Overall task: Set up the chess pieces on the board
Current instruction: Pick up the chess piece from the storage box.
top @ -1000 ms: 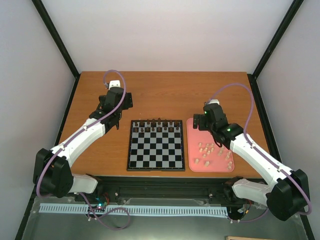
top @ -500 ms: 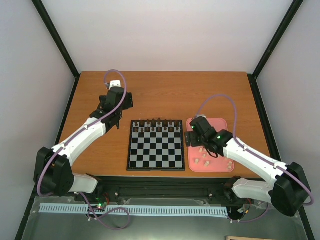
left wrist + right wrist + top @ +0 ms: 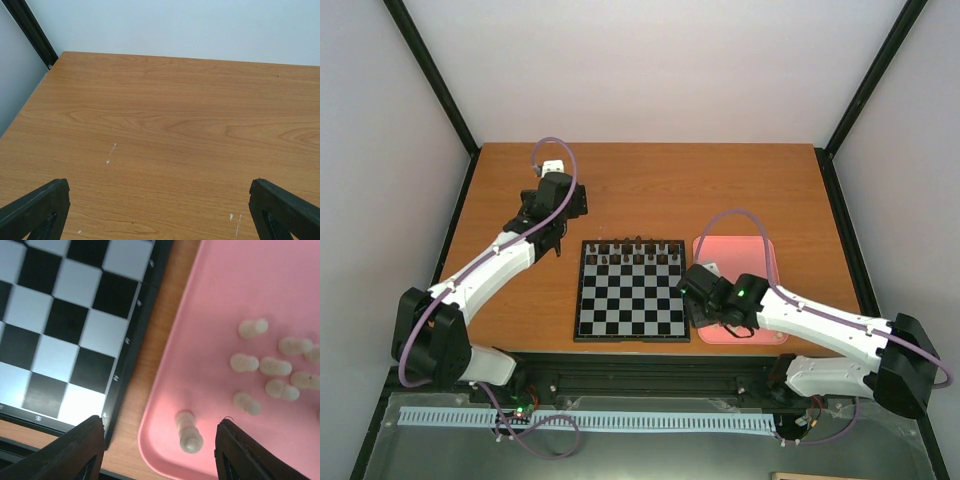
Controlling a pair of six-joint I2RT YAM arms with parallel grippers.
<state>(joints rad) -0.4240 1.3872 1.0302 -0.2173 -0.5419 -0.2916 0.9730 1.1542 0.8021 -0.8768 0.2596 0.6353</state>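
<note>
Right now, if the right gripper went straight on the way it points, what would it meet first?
Likely the cream chess piece lying on the pink tray, directly ahead of the right gripper; depth is unclear.

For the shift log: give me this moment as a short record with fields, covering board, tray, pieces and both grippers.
board: black and white checks, dark pieces lined along its far rows, near rows unfilled
tray: pink, right of the board, a strip of table between them
cream pieces: loose on the tray, none seen on the board
right gripper: low over the tray's near left corner, jaws apart either side of one cream piece, not touching it
left gripper: open over the table, left of the board, holding nothing
</note>
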